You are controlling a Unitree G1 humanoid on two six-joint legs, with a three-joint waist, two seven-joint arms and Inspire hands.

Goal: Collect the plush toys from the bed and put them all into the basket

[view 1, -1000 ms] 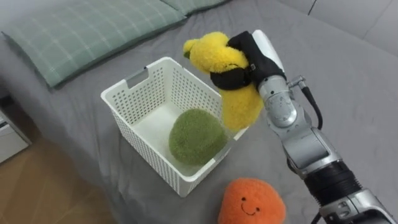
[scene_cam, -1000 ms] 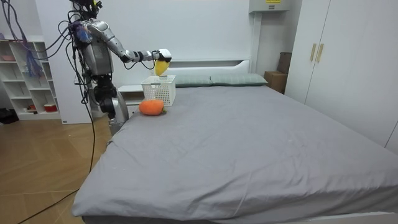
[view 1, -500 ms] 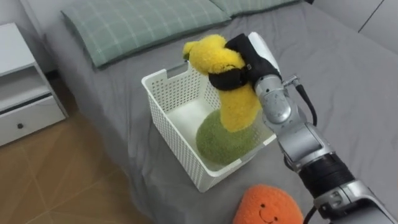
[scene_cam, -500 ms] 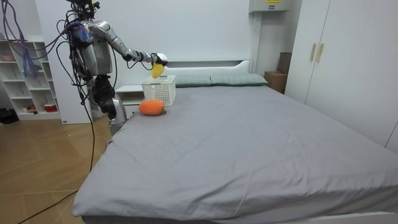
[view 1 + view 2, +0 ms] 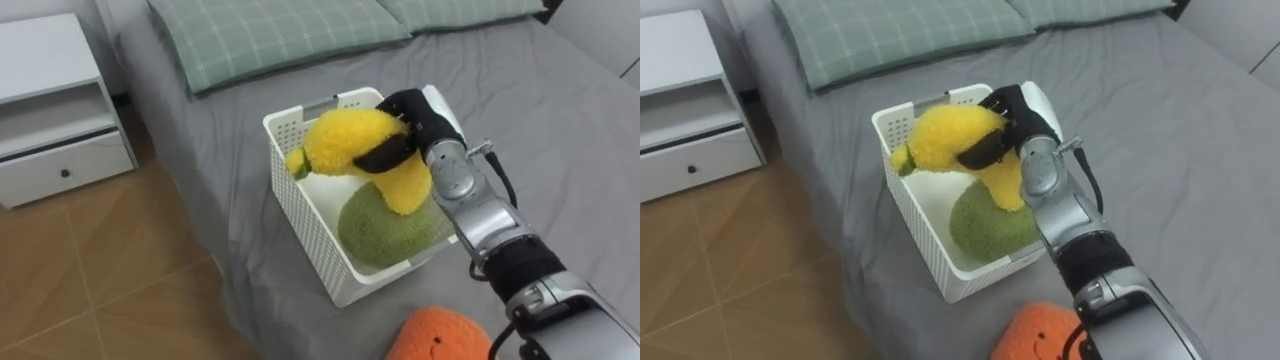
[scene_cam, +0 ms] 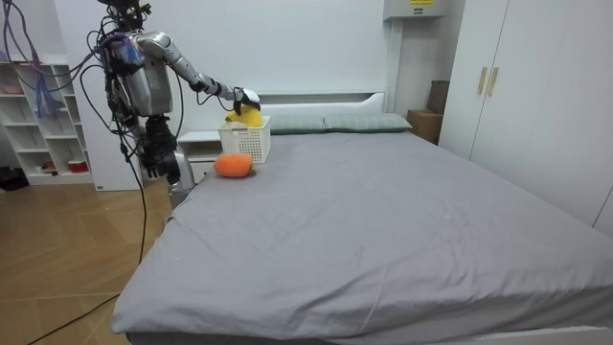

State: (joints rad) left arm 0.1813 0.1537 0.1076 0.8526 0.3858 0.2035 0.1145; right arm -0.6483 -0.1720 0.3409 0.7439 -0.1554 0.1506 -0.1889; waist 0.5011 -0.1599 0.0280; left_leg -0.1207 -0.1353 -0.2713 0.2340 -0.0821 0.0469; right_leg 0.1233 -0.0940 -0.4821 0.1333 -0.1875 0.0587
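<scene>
Three toys: one yellow plush (image 5: 345, 142) clasped in the right hand's (image 5: 418, 112) curled fingers over the single white basket (image 5: 300, 215) (one green plush (image 5: 385, 232) inside), one orange plush (image 5: 445, 340) on the bed (image 5: 560, 150).

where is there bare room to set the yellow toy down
Bare basket floor between the green toy and the left wall, below the yellow toy in the right hand. Open bed to the basket's right. Crowded near the orange toy.

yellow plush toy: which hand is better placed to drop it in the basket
Right: the right hand grips the yellow plush toy just above the white basket holding the green toy.
</scene>
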